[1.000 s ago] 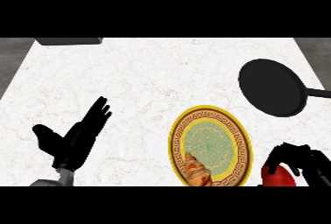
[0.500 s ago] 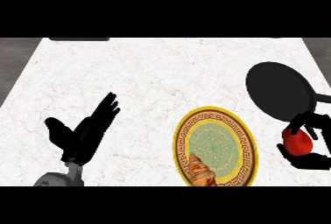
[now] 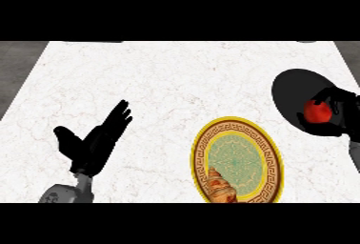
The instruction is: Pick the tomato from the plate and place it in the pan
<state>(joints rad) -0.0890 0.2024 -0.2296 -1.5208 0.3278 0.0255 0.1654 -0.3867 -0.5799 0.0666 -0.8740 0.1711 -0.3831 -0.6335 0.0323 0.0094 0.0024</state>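
The red tomato point(image 3: 318, 112) is held in my right hand point(image 3: 340, 116), whose fingers and thumb curl round it, at the right edge of the head view. The hand and tomato are over the black pan point(image 3: 299, 93), which lies on the counter at the right. The yellow-rimmed plate point(image 3: 200, 155) with a green patterned middle sits low and right of centre, left of the hand. My left hand point(image 3: 95, 140) rests open at the lower left, fingers straight and pointing up-right, holding nothing.
A croissant point(image 3: 220, 188) lies on the near part of the plate. The white marble counter point(image 3: 175, 76) stretches across the view, with its dark edges at the far left and far right.
My right hand has carried the tomato up and away from beside the plate to over the pan. The view has shifted, so the plate and left hand sit slightly further right in it.
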